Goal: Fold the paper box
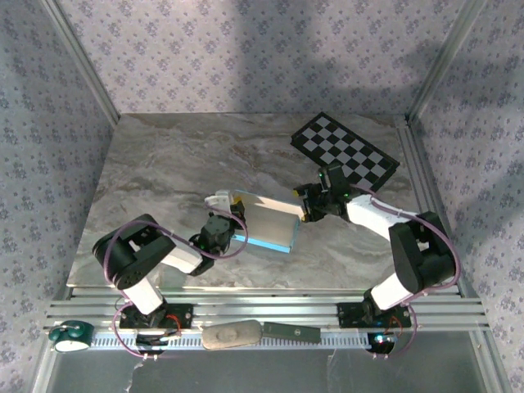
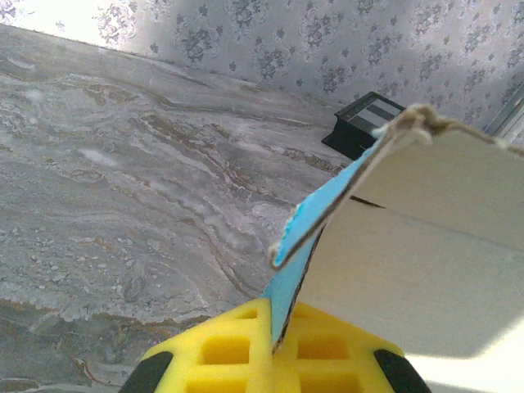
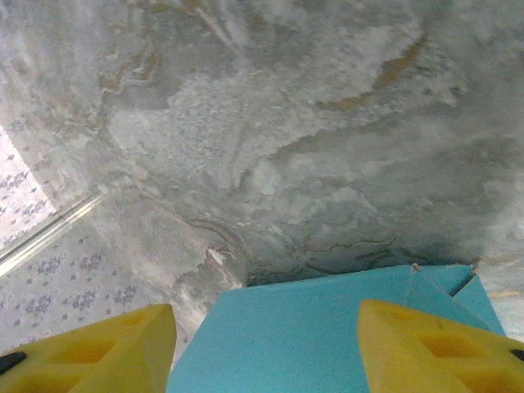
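Two arms meet near the middle of the table point(image 1: 155, 164) in the overhead view, one at each end of the paper box point(image 1: 266, 221), which sits half formed there. The left gripper point(image 1: 232, 223) is at its left edge and the right gripper point(image 1: 304, 209) at its right, apparently so one end is anchored while the other is worked. A checkerboard point(image 1: 345, 149) lies well apart at the far right corner, flowered wallpaper point(image 1: 246, 49) closes the space on three sides, and metal rails point(image 1: 270, 304) run along the near edge. From the left wrist, the yellow fingers point(image 2: 221, 352) are clamped on a thin edge of the card, blue face to the left, white to the right, a flap curling over above; that pinch probably holds a wall upright for creasing. From the right wrist, two fingers point(image 3: 434, 344) stand wide apart with a turquoise panel between them, above grey veined stone; whether they press it or merely straddle it I cannot tell. The tabletop looks smooth and hard, so loose card would likely slide when pushed, which may explain the pinch.
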### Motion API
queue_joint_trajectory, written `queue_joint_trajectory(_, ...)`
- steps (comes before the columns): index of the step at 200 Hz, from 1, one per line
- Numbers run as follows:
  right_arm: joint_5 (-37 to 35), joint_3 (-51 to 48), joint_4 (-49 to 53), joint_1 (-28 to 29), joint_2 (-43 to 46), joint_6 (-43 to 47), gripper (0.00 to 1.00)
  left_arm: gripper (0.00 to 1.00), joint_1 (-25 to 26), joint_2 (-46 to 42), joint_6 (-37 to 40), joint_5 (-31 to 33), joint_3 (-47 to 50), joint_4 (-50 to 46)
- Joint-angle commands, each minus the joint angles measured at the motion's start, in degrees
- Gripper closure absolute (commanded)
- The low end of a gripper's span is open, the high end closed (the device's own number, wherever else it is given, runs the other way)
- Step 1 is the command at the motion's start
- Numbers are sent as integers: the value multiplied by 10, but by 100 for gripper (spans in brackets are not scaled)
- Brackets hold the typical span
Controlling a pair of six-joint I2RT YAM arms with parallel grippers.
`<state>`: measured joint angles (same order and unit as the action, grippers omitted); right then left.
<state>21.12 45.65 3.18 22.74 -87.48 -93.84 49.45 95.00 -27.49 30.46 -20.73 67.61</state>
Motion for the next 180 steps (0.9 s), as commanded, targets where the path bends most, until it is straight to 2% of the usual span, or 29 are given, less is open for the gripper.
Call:
queue_joint_trajectory(1,-43,-34,-30,19,31,-99,38,100,17,11,-10,2,-12,9)
queue_joint_trajectory(32,-85,-44,-67,39,42,-163,38,100,30,15,-12,23,-14,10)
queue_joint_trajectory(55,-94,-15,-81,44,33,-176,38,100,30,15,-10,23,-19,10)
queue_joint_trajectory(61,-93,2,-78,42,27,-172,38,100,30,14,-6,44,-23,6)
queue_joint_trajectory(79,-70,71,-40,31,-10,-147,38,100,15,7,-10,71,-39,-14)
queue_joint_trajectory(96,-31,123,-39,12,-63,-132,38,100,-23,10,-37,52,-55,-27)
queue_joint_trajectory(114,42,166,-32,-15,-110,-105,39,100,-50,9,-45,40,-66,-25)
queue_joint_trajectory(142,38,153,12,-41,-81,-60,38,100,-59,-3,-40,31,-78,-43)
queue_joint_trajectory(180,65,125,-17,-42,-81,-64,39,100,-59,12,-48,39,-66,-20)
